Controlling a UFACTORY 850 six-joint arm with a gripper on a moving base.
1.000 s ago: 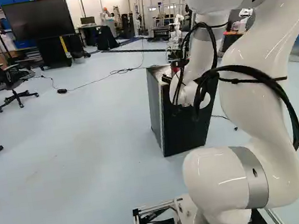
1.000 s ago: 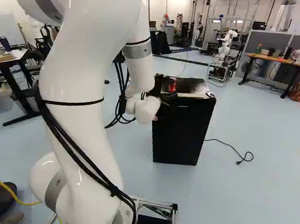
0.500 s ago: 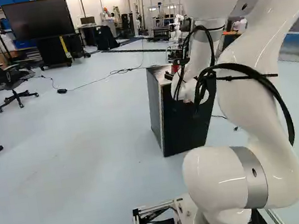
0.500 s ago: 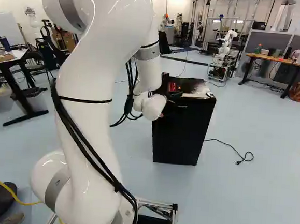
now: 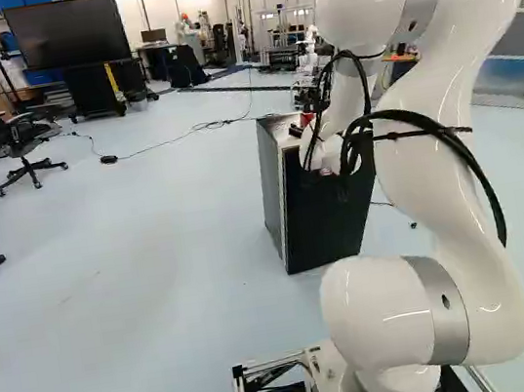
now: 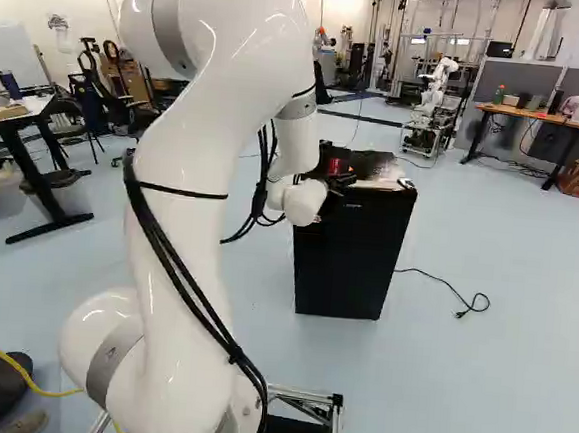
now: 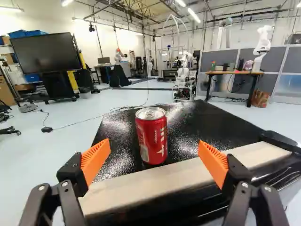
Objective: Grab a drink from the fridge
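Observation:
My gripper (image 6: 340, 180) is at the near top edge of the black mini fridge (image 6: 351, 256) in the right base view, partly hidden by the wrist. A red drink can (image 6: 334, 167) stands upright on the fridge's top. In the wrist view the gripper (image 7: 154, 143) is open, its orange pads wide apart. Straight ahead, seen between them, is the can (image 7: 151, 134), with neither finger visibly touching it. The fridge top (image 7: 211, 120) is dark and glossy, with a pale strip along its near edge. The fridge door appears closed.
A black handle-like piece (image 7: 281, 141) juts from the fridge's near edge, beside one finger. A cable (image 6: 445, 284) lies on the floor beside the fridge. Farther off are another robot (image 6: 437, 88), a wooden table (image 6: 538, 116) and an office chair (image 5: 22, 143).
The arm's upper part has swung rightward in the right base view and leftward in the left one. The wrist has shifted slightly right over the fridge's near edge. Base, fridge and can have stayed put.

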